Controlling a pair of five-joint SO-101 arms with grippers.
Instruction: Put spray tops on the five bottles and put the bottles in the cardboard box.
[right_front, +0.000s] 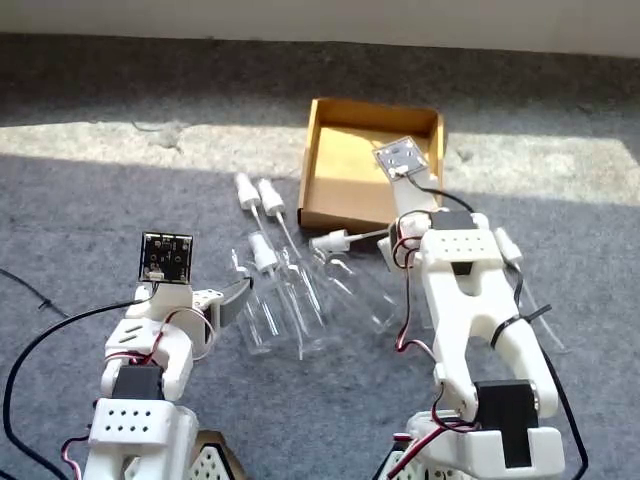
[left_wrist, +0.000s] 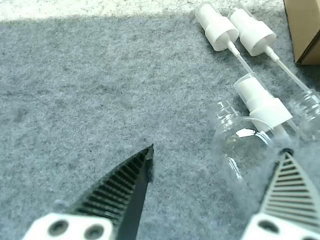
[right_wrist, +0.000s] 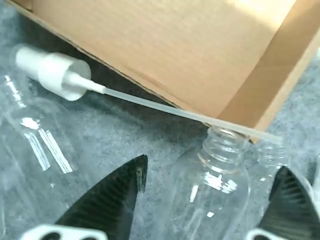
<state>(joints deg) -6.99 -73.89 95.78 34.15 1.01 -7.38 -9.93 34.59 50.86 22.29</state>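
Right hand (right_wrist: 214, 165), spread: straddles an uncapped bottle (right_wrist: 215, 192) beside the cardboard box (right_wrist: 150, 50), mid-worktop. Left hand (left_wrist: 218, 152), spread: by the other bottles (left_wrist: 240, 150). Hazard: if you close now, the slick bottle may roll and snag the loose spray top (right_wrist: 55, 72).

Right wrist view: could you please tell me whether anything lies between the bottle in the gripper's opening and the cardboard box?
Yes: a loose spray top lies there, its thin tube running across the bottle mouth along the cardboard box near wall.
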